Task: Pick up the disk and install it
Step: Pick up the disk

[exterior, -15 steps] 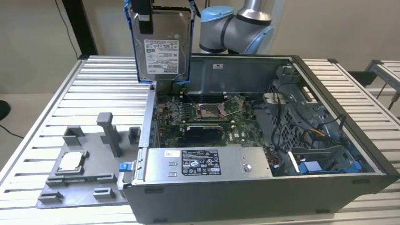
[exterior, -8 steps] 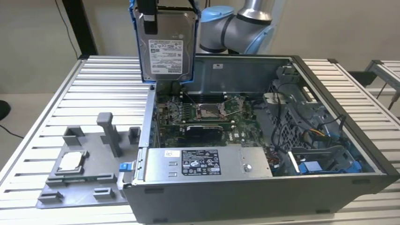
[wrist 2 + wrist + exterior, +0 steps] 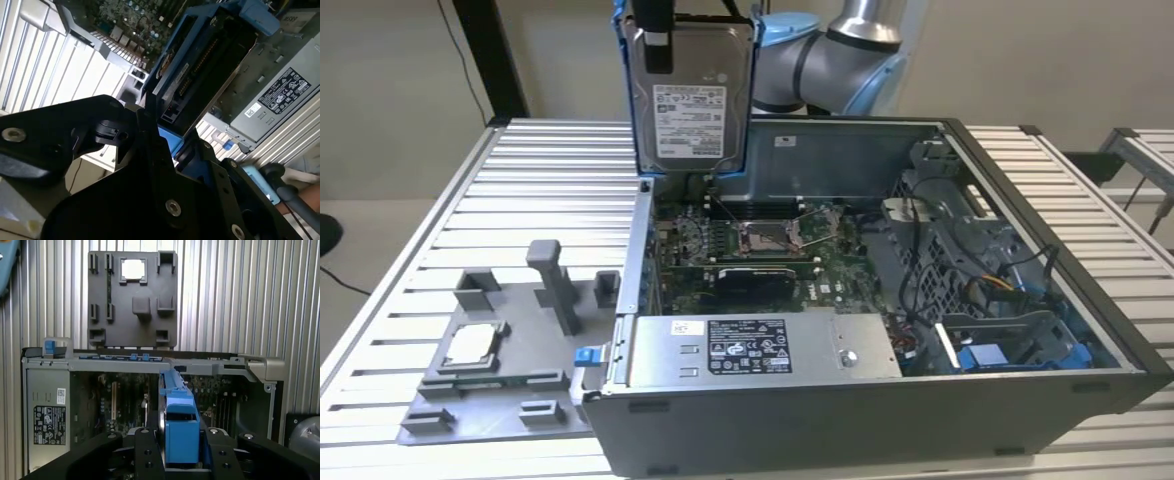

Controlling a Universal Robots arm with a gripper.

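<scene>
The disk (image 3: pixel 691 100), a silver-grey hard drive with a white label and a blue frame, hangs upright above the back left corner of the open computer case (image 3: pixel 1014 400). My gripper (image 3: pixel 664 40) is shut on its top edge, one black finger lying over the label side. In the first wrist view the disk (image 3: pixel 177 405) is edge-on between my two black fingers (image 3: pixel 146 450), over the case's open interior. In the second wrist view the disk (image 3: pixel 200 70) shows its connector side, tilted above the case.
Inside the case lie the motherboard (image 3: pixel 761 240), a large grey labelled box (image 3: pixel 761 350) at the front and a blue-fitted drive bay (image 3: pixel 1001 350) on the exterior view's right. A grey fixture tray (image 3: pixel 494 370) with a small square chip (image 3: pixel 470 342) sits on the slatted table (image 3: pixel 534 190).
</scene>
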